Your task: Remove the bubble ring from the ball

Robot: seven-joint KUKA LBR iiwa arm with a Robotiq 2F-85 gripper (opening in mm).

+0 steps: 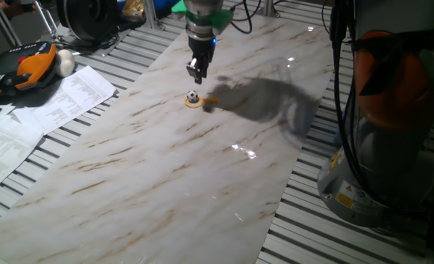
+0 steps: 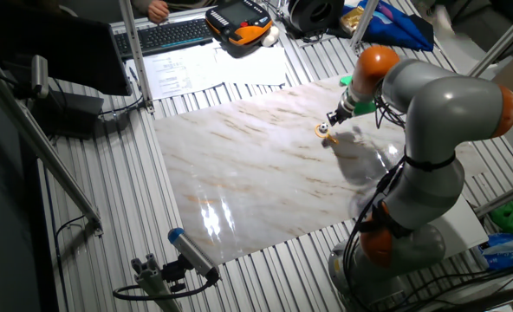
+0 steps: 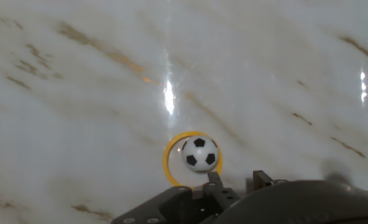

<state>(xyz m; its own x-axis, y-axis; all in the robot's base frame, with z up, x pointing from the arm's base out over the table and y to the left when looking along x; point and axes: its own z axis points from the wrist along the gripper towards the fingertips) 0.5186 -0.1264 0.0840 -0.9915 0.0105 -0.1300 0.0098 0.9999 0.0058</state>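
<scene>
Hovering just above the ball (image 1: 193,95), my gripper (image 1: 196,72) holds nothing; it stands partly open. Near the table's far edge, the bubble ring (image 3: 170,163) encircles the ball: light, thin, probably slippery. I'd pinch its handle.

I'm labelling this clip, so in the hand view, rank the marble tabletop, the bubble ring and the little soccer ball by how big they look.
1. Marble tabletop, fills the frame.
2. Bubble ring, encircling the ball.
3. Ball, only slightly smaller than the ring.
</scene>
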